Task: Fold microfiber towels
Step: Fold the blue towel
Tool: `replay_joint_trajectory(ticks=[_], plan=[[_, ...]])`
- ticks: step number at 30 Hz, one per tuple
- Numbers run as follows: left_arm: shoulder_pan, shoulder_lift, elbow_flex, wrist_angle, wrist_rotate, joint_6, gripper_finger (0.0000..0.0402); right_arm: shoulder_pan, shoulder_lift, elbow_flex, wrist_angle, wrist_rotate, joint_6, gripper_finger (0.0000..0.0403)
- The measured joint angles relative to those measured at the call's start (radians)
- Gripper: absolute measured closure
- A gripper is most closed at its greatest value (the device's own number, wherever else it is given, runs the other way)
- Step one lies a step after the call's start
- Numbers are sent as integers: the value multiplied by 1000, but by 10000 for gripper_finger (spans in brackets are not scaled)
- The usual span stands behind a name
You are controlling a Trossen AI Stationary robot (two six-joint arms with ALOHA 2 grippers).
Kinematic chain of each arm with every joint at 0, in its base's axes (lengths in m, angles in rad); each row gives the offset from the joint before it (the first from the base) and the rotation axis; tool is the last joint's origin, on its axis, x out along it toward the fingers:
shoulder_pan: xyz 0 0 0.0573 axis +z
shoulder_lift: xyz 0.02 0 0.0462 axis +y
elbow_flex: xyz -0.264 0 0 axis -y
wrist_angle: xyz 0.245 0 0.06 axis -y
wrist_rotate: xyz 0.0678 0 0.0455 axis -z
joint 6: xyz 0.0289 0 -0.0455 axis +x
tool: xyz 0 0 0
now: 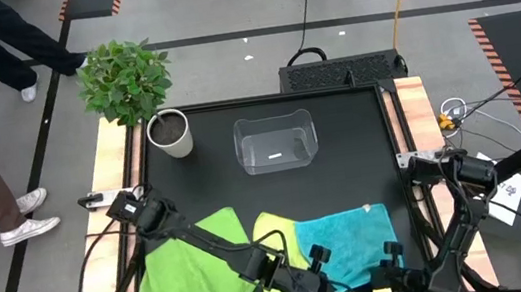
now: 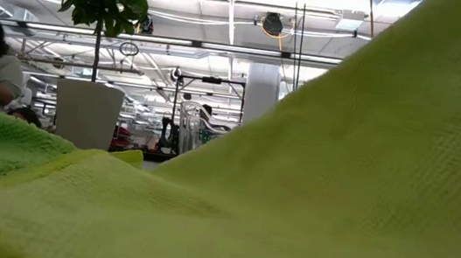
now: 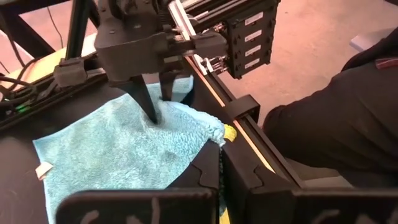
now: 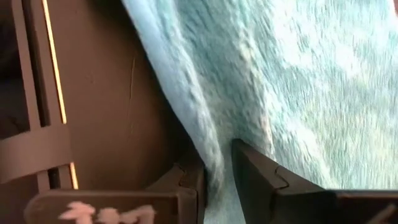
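Fingers (image 4: 249,171) of the right gripper (image 4: 217,168) pinch the blue towel's (image 1: 349,240) near edge; left gripper (image 3: 219,163) fingers closed on its other corner

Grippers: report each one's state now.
Left gripper: shut on the turquoise towel.
Right gripper: shut on the turquoise towel's edge.

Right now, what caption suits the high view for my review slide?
Both grippers meet at the turquoise towel's near edge; the green and yellow towels lie alongside.
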State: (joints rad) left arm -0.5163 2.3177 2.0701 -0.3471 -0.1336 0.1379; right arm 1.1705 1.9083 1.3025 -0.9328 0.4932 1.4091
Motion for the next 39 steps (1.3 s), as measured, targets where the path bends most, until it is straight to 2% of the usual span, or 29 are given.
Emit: replay_joint_trajectory(ticks=[6, 18, 29, 32, 35, 39], plan=[[-3, 0, 0, -6, -8, -1, 395, 23, 0, 0, -8, -10, 56, 342], [-3, 0, 0, -9, -8, -1, 396, 62, 0, 0, -3, -101, 183, 342], [-3, 1, 0, -11, -7, -2, 390, 96, 0, 0, 23, -126, 259, 342], [-3, 2, 0, -16, -5, -3, 385, 95, 0, -1, 23, -132, 246, 355], [-3, 2, 0, -17, 6, -5, 390, 87, 0, -1, -3, -132, 216, 391], [-3, 2, 0, -16, 20, -9, 397, 71, 0, -1, -15, -132, 178, 400]])
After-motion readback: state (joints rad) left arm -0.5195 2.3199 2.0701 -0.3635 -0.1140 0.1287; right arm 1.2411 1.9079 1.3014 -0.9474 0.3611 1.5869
